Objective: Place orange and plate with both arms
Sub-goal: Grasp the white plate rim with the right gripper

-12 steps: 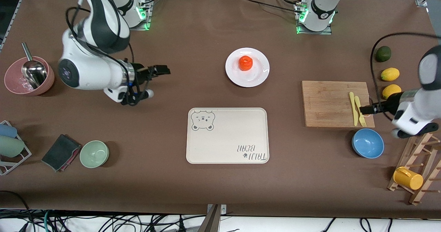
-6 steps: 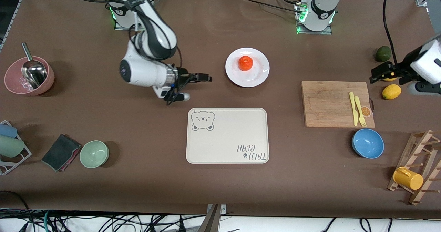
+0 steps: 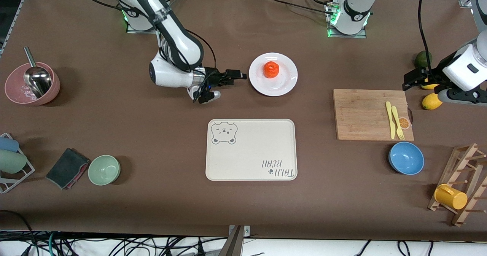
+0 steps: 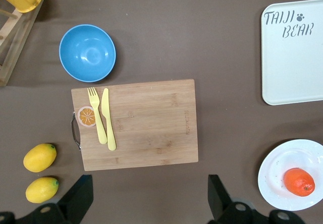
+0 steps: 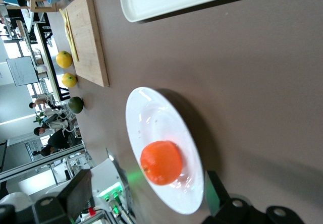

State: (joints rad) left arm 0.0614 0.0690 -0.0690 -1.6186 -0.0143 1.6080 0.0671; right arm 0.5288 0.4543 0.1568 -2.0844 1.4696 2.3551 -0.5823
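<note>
the orange (image 3: 271, 69) sits on the plate (image 3: 285, 84), at 12 o'clock from the tray (image 3: 251, 149). the right gripper (image 3: 239, 74) hangs at the plate's 9 o'clock edge, fingers spread, empty. the left gripper (image 3: 410, 79), spread and empty, hovers by the lemons (image 3: 430, 102), at the cutting board's (image 3: 365, 113) 2 o'clock corner.

brown table (image 3: 236, 206) carries plate (image 3: 283, 86), tray (image 3: 251, 153), cutting board (image 3: 361, 115), 3 bowls.

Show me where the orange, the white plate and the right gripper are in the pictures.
orange (image 3: 271, 69), front view, middle of the fruit.
plate (image 3: 283, 86), front view, bare part of the white surface near its rim.
right gripper (image 3: 239, 74), front view, between its open fingertips, beside the plate.
</note>
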